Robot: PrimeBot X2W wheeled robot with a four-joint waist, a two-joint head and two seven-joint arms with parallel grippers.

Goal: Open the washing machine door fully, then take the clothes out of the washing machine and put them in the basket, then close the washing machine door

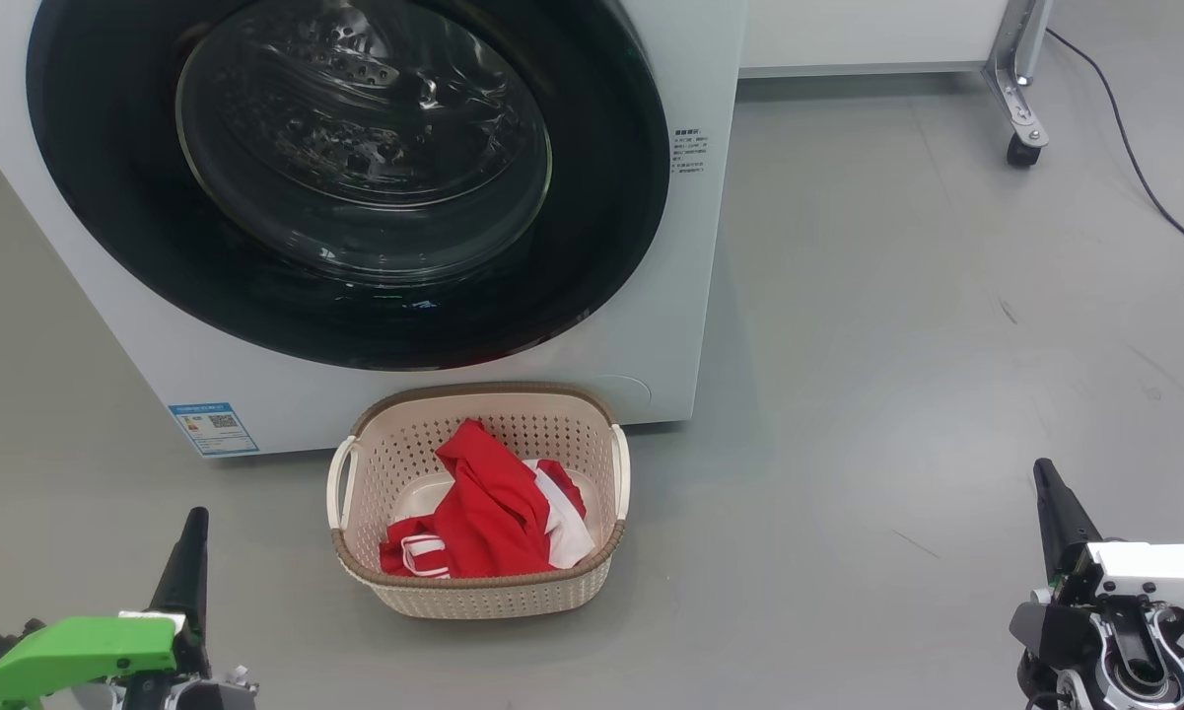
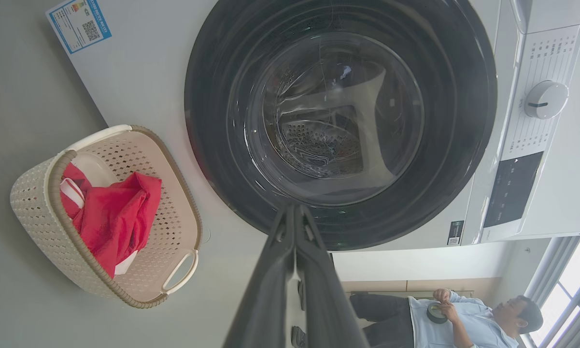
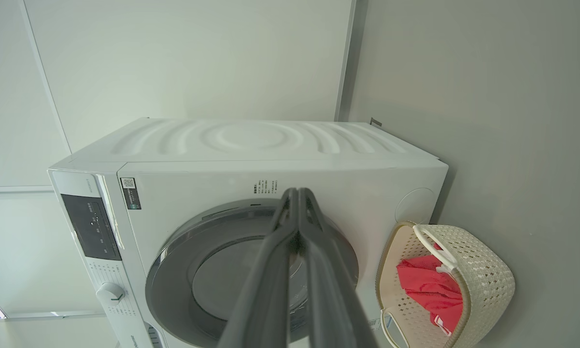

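door [image 1: 118, 197] is a glossy black ring round clear glass, washer [image 1: 695, 247] smooth white, basket [image 1: 394, 463] matt perforated cream plastic with a woven-look rim, clothes [image 1: 483, 518] soft red cloth, floor [image 1: 897, 296] matt grey.

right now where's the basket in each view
Head view: the basket is low centre, just below the washing machine door.
Left wrist view: the basket is at the left edge, with the door to its right.
Right wrist view: the basket is lower right, with the door to its left.
Shared landmark: the round door.
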